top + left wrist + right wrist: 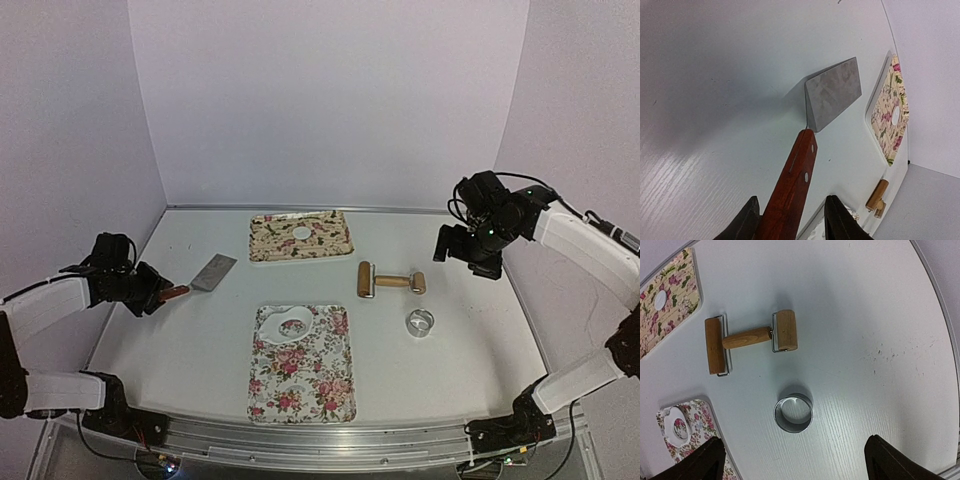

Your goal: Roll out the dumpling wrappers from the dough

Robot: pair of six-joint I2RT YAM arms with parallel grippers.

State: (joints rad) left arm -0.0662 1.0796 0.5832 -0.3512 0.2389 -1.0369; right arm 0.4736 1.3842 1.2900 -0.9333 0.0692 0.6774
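Top view: 1 dumpling wrapper (pixel 301 232) lies on the flowered tray (pixel 335 243) by the table (pixel 190 350) far edge. The holed dough (pixel 272 320) lies on the near-edge tray (pixel 300 390).
Left wrist: the left fingers (pixel 747 220) loosely straddle the spatula handle (pixel 792 185).
Right wrist: the right fingers (pixel 700 462) are spread wide above the ring cutter (pixel 793 412).

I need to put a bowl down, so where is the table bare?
Bare table lies between the scraper and the near tray, and again right of the metal ring. It is crowded between the far tray, the roller and the ring.
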